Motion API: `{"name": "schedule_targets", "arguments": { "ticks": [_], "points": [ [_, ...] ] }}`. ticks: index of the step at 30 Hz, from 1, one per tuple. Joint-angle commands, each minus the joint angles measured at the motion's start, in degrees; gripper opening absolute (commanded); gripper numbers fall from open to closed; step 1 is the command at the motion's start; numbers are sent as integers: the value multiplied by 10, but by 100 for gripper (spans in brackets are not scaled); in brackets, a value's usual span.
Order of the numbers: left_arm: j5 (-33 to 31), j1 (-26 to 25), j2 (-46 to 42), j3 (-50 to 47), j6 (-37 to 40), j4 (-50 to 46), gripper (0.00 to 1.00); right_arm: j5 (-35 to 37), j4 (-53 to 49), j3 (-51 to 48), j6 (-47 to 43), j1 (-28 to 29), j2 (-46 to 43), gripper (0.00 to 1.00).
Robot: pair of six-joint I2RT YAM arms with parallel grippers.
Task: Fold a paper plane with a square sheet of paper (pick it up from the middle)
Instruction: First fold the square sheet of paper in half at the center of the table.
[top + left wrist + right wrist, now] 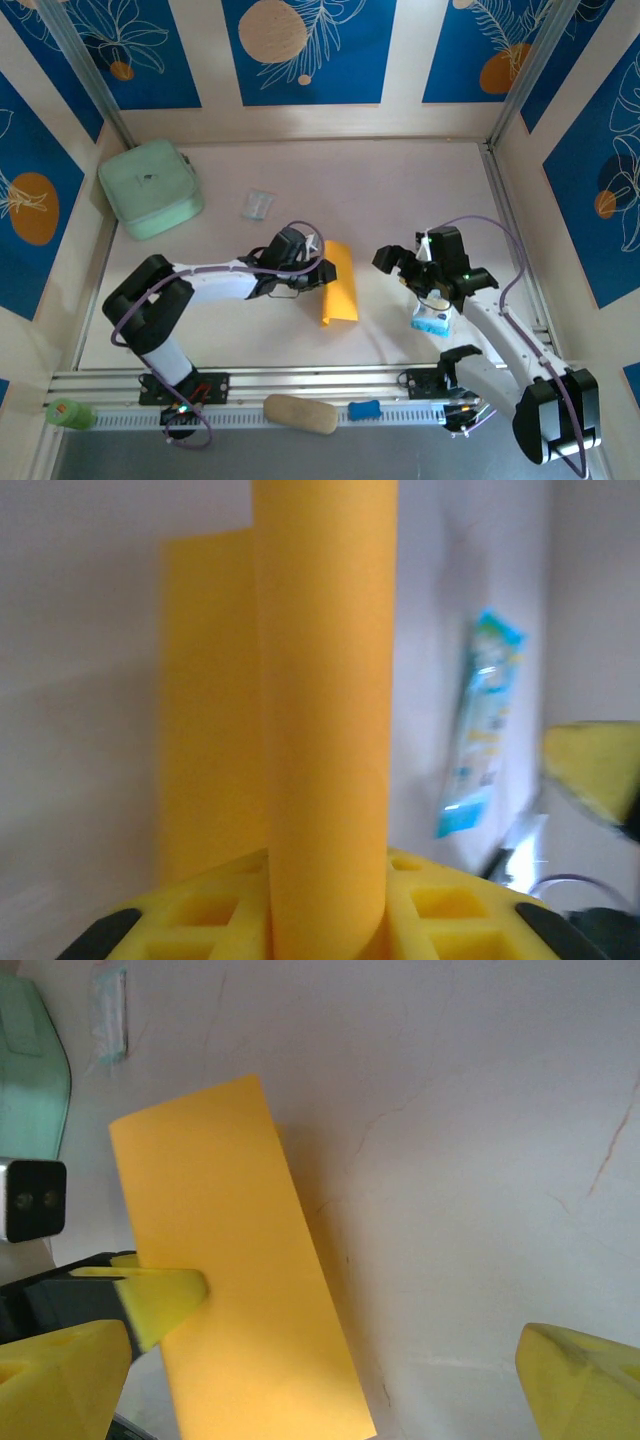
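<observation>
The square sheet of paper (339, 282) is orange-yellow and doubled over into a narrow strip in the middle of the table. My left gripper (318, 262) is part open around its left edge. In the left wrist view the sheet (325, 710) rises as a curved fold out of the yellow pads, with the left gripper (325, 920) around it. In the right wrist view one left finger (165, 1295) presses on the paper (240, 1270). My right gripper (400, 265) hangs open just right of the sheet, and its jaws (320, 1370) stand wide apart with nothing between them.
A mint-green pouch (150, 187) lies at the back left, with a clear wrapper (257, 204) near it. A blue-and-white packet (432, 318) lies under the right arm. On the front rail (120, 385) rest a tan oval lump (300, 413) and a small blue piece (365, 409).
</observation>
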Motion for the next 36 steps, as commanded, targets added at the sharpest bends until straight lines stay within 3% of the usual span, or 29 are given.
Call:
{"name": "schedule_targets", "arguments": {
  "ticks": [1,3,5,7,13,17,24,30,36],
  "points": [
    [89,11,19,-17,-104,231,25,-37,-15,-11,-5,-20,-17,99],
    [103,18,42,-24,-158,319,23,-48,-13,-14,-5,-31,-24,99],
    [118,21,65,-17,-184,349,22,-59,-10,-16,-7,-37,-26,99],
    [119,21,75,-13,-176,328,22,-66,-5,-17,-8,-39,-26,99],
    [81,25,69,-7,-83,119,24,-93,13,-23,-10,-40,-24,99],
    [45,30,68,-11,-45,51,24,-111,31,-28,-8,-40,-19,99],
    [7,36,75,-20,-35,36,26,-147,48,-21,-14,-33,10,100],
    [-25,43,78,-61,-67,119,27,-148,58,-19,-18,-9,31,98],
    [9,49,114,-33,-47,108,30,-136,60,0,-21,14,66,94]
  ]
}}
